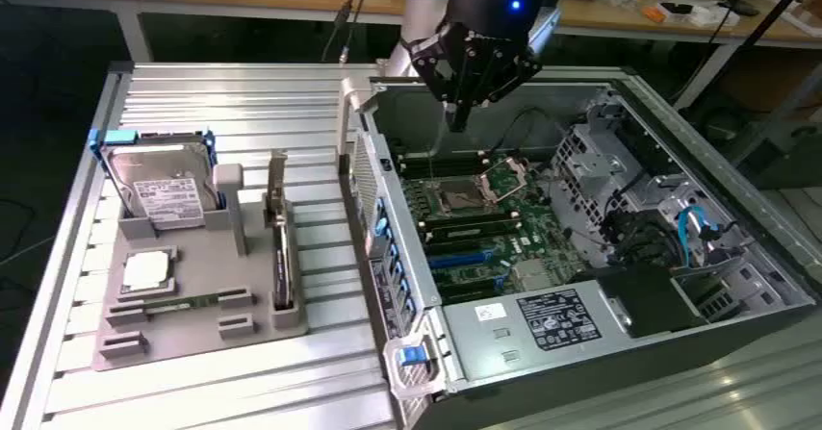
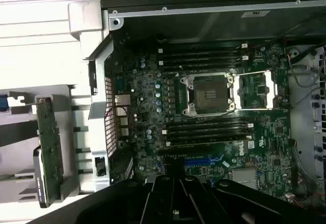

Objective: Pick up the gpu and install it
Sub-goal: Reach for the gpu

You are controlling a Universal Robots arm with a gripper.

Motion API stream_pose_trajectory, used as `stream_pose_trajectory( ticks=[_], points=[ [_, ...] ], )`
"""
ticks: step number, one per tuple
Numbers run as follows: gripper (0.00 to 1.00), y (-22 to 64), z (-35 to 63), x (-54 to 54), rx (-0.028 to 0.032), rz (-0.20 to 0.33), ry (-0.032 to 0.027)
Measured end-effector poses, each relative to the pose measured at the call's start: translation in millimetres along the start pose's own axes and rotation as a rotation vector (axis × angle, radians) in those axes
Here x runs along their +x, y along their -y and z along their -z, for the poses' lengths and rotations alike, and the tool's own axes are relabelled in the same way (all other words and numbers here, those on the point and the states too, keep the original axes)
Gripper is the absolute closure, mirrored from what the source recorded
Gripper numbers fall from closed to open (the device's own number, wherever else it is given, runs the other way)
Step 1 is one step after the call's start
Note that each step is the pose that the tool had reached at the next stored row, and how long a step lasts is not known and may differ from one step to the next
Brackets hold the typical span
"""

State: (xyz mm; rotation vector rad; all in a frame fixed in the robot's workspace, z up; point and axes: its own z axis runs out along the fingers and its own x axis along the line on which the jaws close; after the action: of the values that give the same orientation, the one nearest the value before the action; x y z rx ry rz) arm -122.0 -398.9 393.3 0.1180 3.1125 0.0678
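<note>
Gpu parked in its holder, gripper over the open case.
The gpu (image 1: 277,247) stands on edge in the grey holder (image 1: 192,332) on the exterior view's left, just beside the open computer case (image 1: 540,103) and right of the hard drive (image 1: 161,188). The gripper (image 1: 456,122) hangs above the far end of the motherboard (image 1: 495,220), well apart from the gpu, fingers drawn narrow and holding nothing.

An open case (image 1: 366,189) lies under the hand (image 1: 457,120), its motherboard (image 1: 482,223) and CPU socket (image 1: 460,199) exposed below. Well off to the exterior view's left of the hand, a grey holder (image 1: 192,329) on the slatted surface (image 1: 244,93) carries a hard drive (image 1: 161,185).
</note>
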Motion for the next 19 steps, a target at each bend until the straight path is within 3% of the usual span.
stream_pose_trajectory(
  ticks=[3, 8, 19],
  points=[
    [0.89, 1.6, 0.6, 20.5, 0.0001, 0.0, 0.0004],
    [0.89, 3.4, 1.3, 44.5, 0.0, 0.0, 0.0005],
    [0.89, 6.7, 2.5, 88.7, 0.0001, 0.0, 0.0005]
  ],
)
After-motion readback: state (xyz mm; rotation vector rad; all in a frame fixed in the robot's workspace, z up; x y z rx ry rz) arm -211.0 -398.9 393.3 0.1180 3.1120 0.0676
